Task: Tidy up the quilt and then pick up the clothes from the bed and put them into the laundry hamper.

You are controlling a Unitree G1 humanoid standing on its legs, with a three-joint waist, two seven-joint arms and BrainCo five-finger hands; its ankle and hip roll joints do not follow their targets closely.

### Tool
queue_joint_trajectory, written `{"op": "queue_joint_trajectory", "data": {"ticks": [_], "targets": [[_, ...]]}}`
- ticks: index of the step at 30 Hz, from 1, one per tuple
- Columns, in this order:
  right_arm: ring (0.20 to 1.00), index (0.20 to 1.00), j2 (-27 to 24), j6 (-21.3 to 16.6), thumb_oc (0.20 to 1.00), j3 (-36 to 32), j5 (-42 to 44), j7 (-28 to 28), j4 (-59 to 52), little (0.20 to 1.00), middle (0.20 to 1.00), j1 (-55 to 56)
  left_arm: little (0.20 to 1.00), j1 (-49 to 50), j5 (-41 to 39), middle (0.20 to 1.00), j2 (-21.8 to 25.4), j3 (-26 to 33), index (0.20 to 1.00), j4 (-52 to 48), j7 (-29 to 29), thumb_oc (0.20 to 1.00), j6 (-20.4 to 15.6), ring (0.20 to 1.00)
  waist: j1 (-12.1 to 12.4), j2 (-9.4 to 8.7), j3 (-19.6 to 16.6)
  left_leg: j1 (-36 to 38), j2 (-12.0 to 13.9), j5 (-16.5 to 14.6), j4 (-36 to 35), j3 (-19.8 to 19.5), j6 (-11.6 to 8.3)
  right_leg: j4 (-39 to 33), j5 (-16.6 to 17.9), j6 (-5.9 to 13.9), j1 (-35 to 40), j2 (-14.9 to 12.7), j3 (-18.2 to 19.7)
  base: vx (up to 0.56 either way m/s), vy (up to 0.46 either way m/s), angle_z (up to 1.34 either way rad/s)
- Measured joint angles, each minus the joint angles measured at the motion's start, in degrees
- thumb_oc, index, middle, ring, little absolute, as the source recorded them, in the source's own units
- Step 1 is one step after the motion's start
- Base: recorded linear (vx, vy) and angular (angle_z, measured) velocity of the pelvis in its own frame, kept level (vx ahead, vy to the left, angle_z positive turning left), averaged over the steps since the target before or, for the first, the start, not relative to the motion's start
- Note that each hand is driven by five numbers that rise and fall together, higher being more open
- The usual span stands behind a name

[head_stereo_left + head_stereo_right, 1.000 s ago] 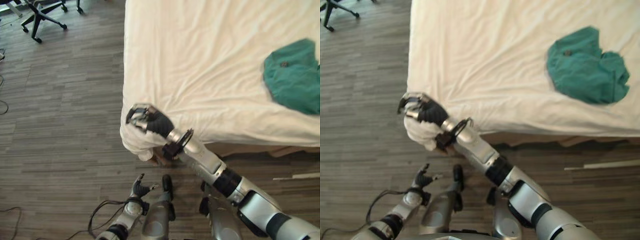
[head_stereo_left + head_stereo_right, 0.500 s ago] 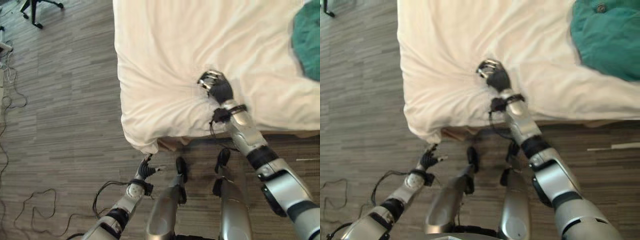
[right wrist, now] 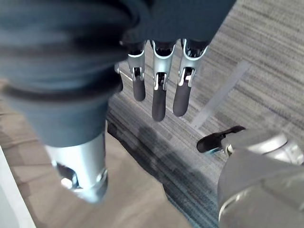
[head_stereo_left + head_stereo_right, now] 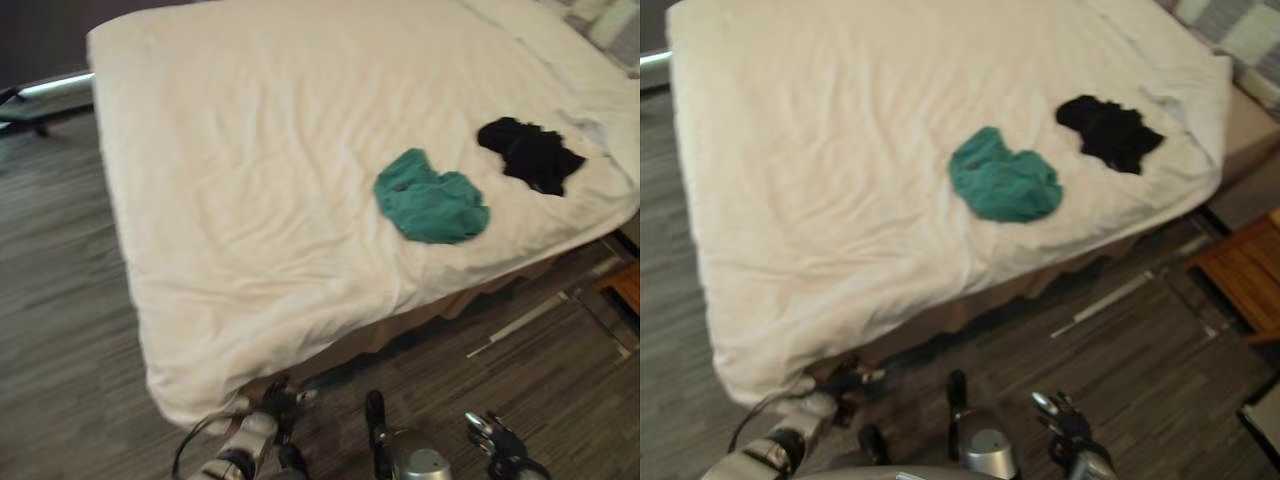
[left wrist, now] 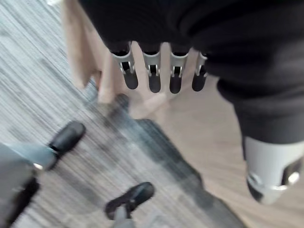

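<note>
Your left hand (image 4: 272, 408) hangs low at the near left corner of the bed (image 4: 970, 300), fingers (image 5: 150, 76) straight and holding nothing, just under the overhanging edge of the cream quilt (image 4: 280, 170). The quilt lies spread flat across the bed. The green garment (image 4: 430, 205) lies crumpled on it right of centre, the black garment (image 4: 530, 152) beyond it, both well apart from either hand. Your right hand (image 4: 498, 440) hangs over the wood floor (image 4: 1140, 350), fingers (image 3: 159, 95) relaxed and empty. A wooden piece of furniture (image 4: 1240, 275) stands at far right. No writing is legible.
</note>
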Motion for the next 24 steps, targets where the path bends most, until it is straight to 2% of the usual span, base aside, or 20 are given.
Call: {"op": "queue_joint_trajectory", "data": {"ticks": [1, 2, 3, 4, 5, 6, 7, 9, 10, 11, 12, 13, 14, 15, 16, 17, 19, 20, 22, 24], "targets": [[1.0, 1.0, 1.3, -0.3, 1.0, 3.0, -1.2, 1.1, -1.3, 1.0, 1.0, -2.0, 1.0, 1.2, 3.0, 1.0, -0.2, -0.2, 1.0, 2.5, 0.3, 1.0, 2.2, 1.0, -0.6, 0.82, 0.2, -0.4, 3.5, -0.5, 1.5, 3.8, -0.01, -0.4, 1.1, 0.99, -0.4, 0.9, -6.2, 0.05, -0.111, -1.65], [1.0, 1.0, 1.2, -0.5, 1.0, 3.6, -2.0, 1.4, -2.2, 1.0, 1.0, -1.7, 1.0, 1.4, 4.6, 1.0, -0.4, -0.6, 1.0, 2.5, 0.6, 1.0, 2.3, 1.0, -1.2, 1.08, 0.2, -0.7, 4.0, -0.5, 2.3, 4.3, 0.16, 3.2, -2.7, -3.44, -0.6, -0.8, -11.7, 0.1, -0.097, -0.94], [1.0, 1.0, 0.7, -0.3, 1.0, 4.1, -2.0, 1.4, -1.6, 1.0, 1.0, -1.6, 1.0, 1.6, 5.5, 1.0, -0.7, -1.5, 1.0, 1.6, 1.0, 1.0, 1.9, 1.0, -0.5, 1.57, -0.2, -0.2, 4.3, -0.2, 2.3, 5.9, -0.27, 8.0, -6.6, -6.08, -1.4, -2.7, -15.8, 0.14, -0.117, -0.39], [1.0, 1.0, 0.4, -0.2, 1.0, 4.5, -2.1, 1.2, -1.4, 1.0, 1.0, -1.2, 1.0, 1.5, 6.5, 1.0, -1.4, -2.3, 1.0, 0.2, 1.1, 1.0, 1.5, 1.0, 0.2, 0.91, -0.9, 0.4, 4.3, -0.1, 2.4, 7.5, -0.86, 11.9, -10.0, -6.21, -1.6, -3.5, -17.9, 0.13, -0.095, -0.88], [1.0, 1.0, 0.3, -0.4, 1.0, 4.4, -2.5, 1.0, -1.2, 1.0, 1.0, -0.6, 1.0, 1.2, 7.8, 1.0, -0.7, -3.6, 1.0, -0.9, 0.9, 1.0, 1.0, 1.0, 1.3, -0.16, -2.2, 0.8, 3.2, -1.1, 3.6, 8.0, -0.89, 13.0, -14.5, -7.6, -1.0, -4.7, -15.3, 0.13, -0.09, -0.69], [1.0, 1.0, -0.2, -0.5, 1.0, 4.2, -3.7, 1.0, -1.9, 1.0, 1.0, 0.1, 1.0, 0.0, 8.9, 1.0, -0.7, -5.1, 1.0, -1.1, 0.7, 1.0, 1.2, 1.0, 0.9, -0.38, -2.3, 0.9, 2.9, -1.2, 4.5, 7.6, -1.1, 11.2, -15.5, -10.4, 0.0, -4.1, -14.5, 0.16, -0.061, -0.66], [1.0, 1.0, -1.3, -0.5, 1.0, 4.1, -4.4, 1.0, -2.0, 1.0, 1.0, 0.5, 1.0, -1.1, 10.1, 1.0, -0.9, -6.7, 1.0, -1.6, 0.5, 1.0, 1.0, 1.0, 0.8, 0.88, -2.8, 1.1, 3.3, -1.4, 5.7, 6.8, -0.11, 10.3, -14.9, -10.72, 0.3, -3.1, -13.0, 0.18, -0.056, -0.59], [1.0, 1.0, -2.9, -0.6, 1.0, 4.1, -7.6, 0.9, -2.3, 1.0, 1.0, 0.8, 1.0, -2.4, 13.5, 1.0, -1.7, -9.3, 1.0, -1.9, 0.5, 1.0, 0.5, 1.0, 0.5, 2.08, -3.1, 0.9, 4.3, -1.4, 11.0, 4.5, -0.19, 7.8, -14.7, -11.08, 1.4, -1.6, -9.2, 0.2, -0.092, -1.34], [1.0, 1.0, -4.2, -0.6, 1.0, 5.5, -11.7, 0.8, -1.5, 1.0, 1.0, 0.2, 1.0, -2.1, 16.2, 1.0, -1.2, -11.1, 1.0, -2.0, 1.9, 1.0, -1.0, 1.0, 1.0, 1.64, -3.7, -5.8, 6.2, 0.1, 29.7, -4.0, -1.97, 6.5, -13.6, -12.79, 2.5, -0.7, -2.4, 0.18, 0.031, -2.01], [1.0, 1.0, -4.8, -1.2, 1.0, 7.1, -14.0, 1.1, -0.1, 1.0, 1.0, -0.5, 1.0, -2.5, 15.6, 1.0, -1.3, -11.5, 1.0, -2.4, 3.1, 1.0, -1.1, 1.0, 1.2, 0.87, -3.6, -12.7, 3.9, 2.4, 42.0, -13.4, -2.75, 5.3, -11.1, -14.65, 2.2, -0.3, 2.2, 0.21, 0.131, -2.91], [1.0, 1.0, -6.0, -1.6, 1.0, 9.3, -15.9, 1.0, 2.5, 1.0, 1.0, -3.2, 1.0, -2.4, 15.1, 1.0, -1.3, -12.0, 1.0, -3.4, 4.3, 1.0, -1.1, 1.0, 2.7, 0.74, -3.5, -17.7, -2.6, 0.6, 48.3, -21.3, -2.66, 4.2, -9.3, -14.12, 1.4, -0.1, 8.7, 0.29, 0.259, -2.57], [1.0, 1.0, -7.0, -2.0, 1.0, 10.9, -17.6, 1.1, 4.8, 1.0, 1.0, -5.6, 1.0, -2.1, 14.6, 1.0, -1.2, -11.5, 1.0, -3.4, 4.8, 1.0, -1.4, 1.0, 3.9, 0.8, -3.6, -21.1, -7.9, -1.8, 49.7, -26.0, -1.79, 2.1, -8.4, -13.26, 1.5, 0.1, 13.3, 0.27, 0.193, -3.3], [1.0, 1.0, -7.5, -2.2, 1.0, 12.6, -19.3, 1.2, 6.6, 1.0, 1.0, -7.1, 1.0, -2.1, 13.0, 1.0, -1.6, -9.9, 1.0, -2.3, 5.3, 1.0, -2.1, 1.0, 5.6, 0.64, -3.4, -23.1, -11.9, -3.9, 45.6, -29.7, -0.07, -0.5, -8.1, -12.33, 2.0, 0.3, 16.0, 0.3, 0.21, -2.82], [1.0, 1.0, -7.3, -2.4, 1.0, 13.0, -20.5, 1.3, 7.6, 1.0, 1.0, -7.6, 1.0, -2.0, 11.4, 1.0, -1.6, -8.0, 1.0, -1.5, 5.5, 1.0, -2.5, 1.0, 6.2, 0.87, -3.3, -23.5, -12.9, -4.7, 40.0, -30.8, 1.0, -1.7, -7.6, -11.9, 2.9, 0.5, 15.7, 0.39, 0.191, -3.31], [1.0, 1.0, -6.7, -3.5, 1.0, 14.2, -22.1, 1.6, 6.6, 1.0, 1.0, -6.6, 1.0, -2.4, 9.2, 1.0, 0.0, -6.2, 1.0, -0.1, 5.9, 1.0, -3.1, 1.0, 5.3, 1.12, -3.3, -23.1, -11.6, -3.7, 25.6, -30.6, 1.34, -2.6, -6.4, -12.39, 4.9, 3.1, 15.7, 0.44, 0.251, -2.32], [1.0, 1.0, -6.6, -3.8, 1.0, 14.4, -22.2, 1.9, 6.6, 1.0, 1.0, -4.9, 1.0, -2.5, 8.5, 1.0, 0.6, -5.9, 1.0, 0.3, 6.2, 1.0, -4.1, 1.0, 4.7, 1.19, -3.3, -23.3, -11.1, -2.8, 19.7, -31.0, 1.98, -2.8, -6.7, -13.27, 5.7, 4.5, 16.2, 0.37, 0.242, -1.9], [1.0, 1.0, -6.7, -3.9, 1.0, 16.3, -22.4, 2.0, 6.7, 1.0, 1.0, -2.7, 1.0, -4.0, 8.4, 1.0, 1.3, -5.5, 1.0, 0.4, 6.7, 1.0, -6.2, 1.0, 4.9, 1.05, -3.6, -24.4, -12.0, -1.6, 15.1, -31.7, 2.9, -2.4, -7.1, -14.2, 6.1, 5.8, 16.9, 0.26, 0.186, -0.8], [1.0, 1.0, -6.2, -4.0, 1.0, 17.3, -22.7, 2.0, 6.7, 1.0, 1.0, -1.7, 1.0, -5.1, 8.4, 1.0, 1.5, -5.5, 1.0, 0.5, 6.9, 1.0, -7.5, 1.0, 4.9, -0.19, -3.7, -25.5, -13.3, -0.9, 16.3, -31.6, 4.17, -2.6, -6.7, -15.14, 6.1, 5.8, 17.4, 0.3, 0.193, -0.57], [1.0, 1.0, -4.9, -4.1, 1.0, 17.0, -24.4, 1.6, 6.6, 1.0, 1.0, -1.5, 1.0, -5.1, 8.4, 1.0, 1.4, -4.9, 1.0, 0.4, 7.0, 1.0, -8.6, 1.0, 5.0, -1.3, -3.8, -24.4, -13.5, -0.7, 17.0, -28.1, 6.88, -1.3, -9.3, -14.99, 5.4, 5.9, 17.1, 0.31, 0.197, -0.35], [1.0, 1.0, -3.7, -4.3, 1.0, 15.6, -24.3, 0.6, 6.7, 1.0, 1.0, -2.6, 1.0, -4.1, 8.4, 1.0, 0.1, -5.1, 1.0, 0.4, 7.1, 1.0, -8.5, 1.0, 5.3, 1.93, -3.1, -16.5, -10.5, 3.3, 8.2, -25.7, 10.72, 10.5, -15.8, -5.35, 1.2, 6.3, 7.6, 0.46, 0.173, -0.2]]}}
